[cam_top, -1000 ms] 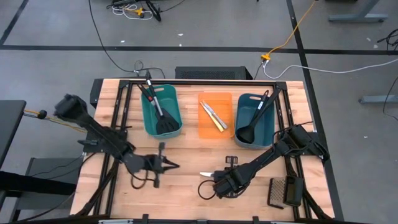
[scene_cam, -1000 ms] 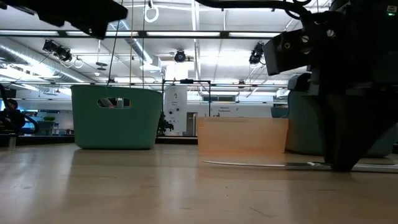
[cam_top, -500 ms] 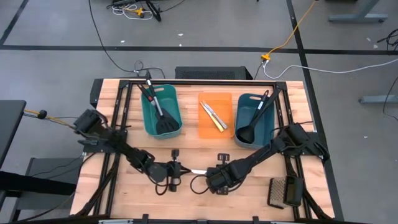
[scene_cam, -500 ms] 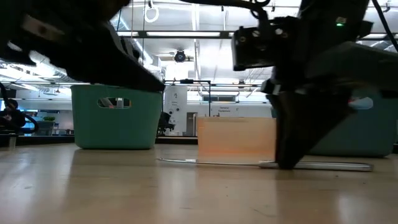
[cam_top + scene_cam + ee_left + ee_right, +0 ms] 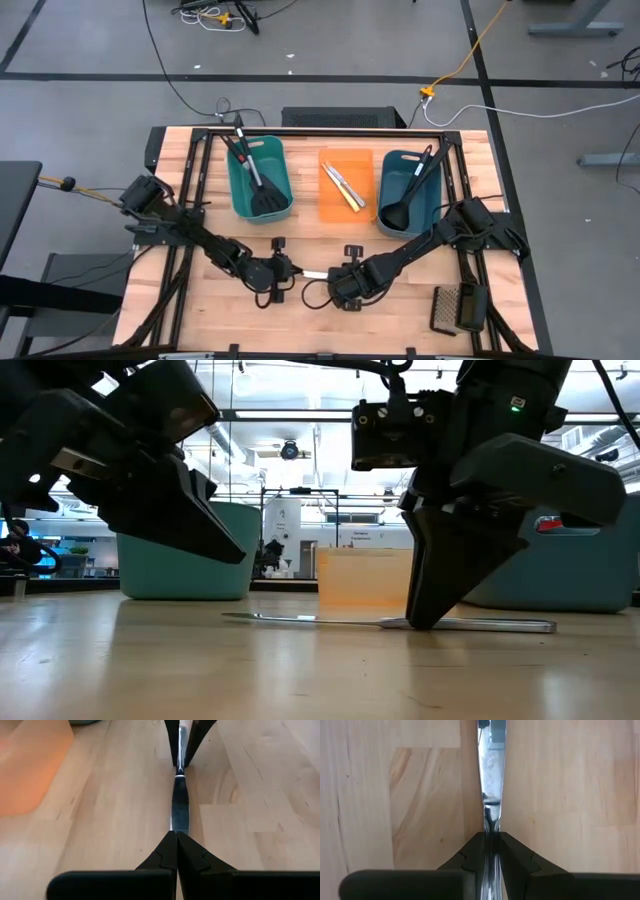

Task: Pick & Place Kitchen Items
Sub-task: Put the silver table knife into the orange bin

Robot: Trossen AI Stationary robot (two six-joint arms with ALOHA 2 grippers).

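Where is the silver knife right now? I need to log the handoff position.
In the high view the silver knife lies front-centre on the table, between the left gripper and the right gripper, only the right one shut on it.

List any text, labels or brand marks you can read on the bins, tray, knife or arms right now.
None readable in any view.
Silver knife held in the right hand: no visible marking.
Teal bins and orange tray: plain.
Signs in the room behind the table: too small to read.

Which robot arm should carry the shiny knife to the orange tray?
Probably the right. The right gripper is already shut on the slim silver knife lying on the wooden table. The left gripper is shut, empty, above its tip, and the flat orange tray sits nearer the right arm.
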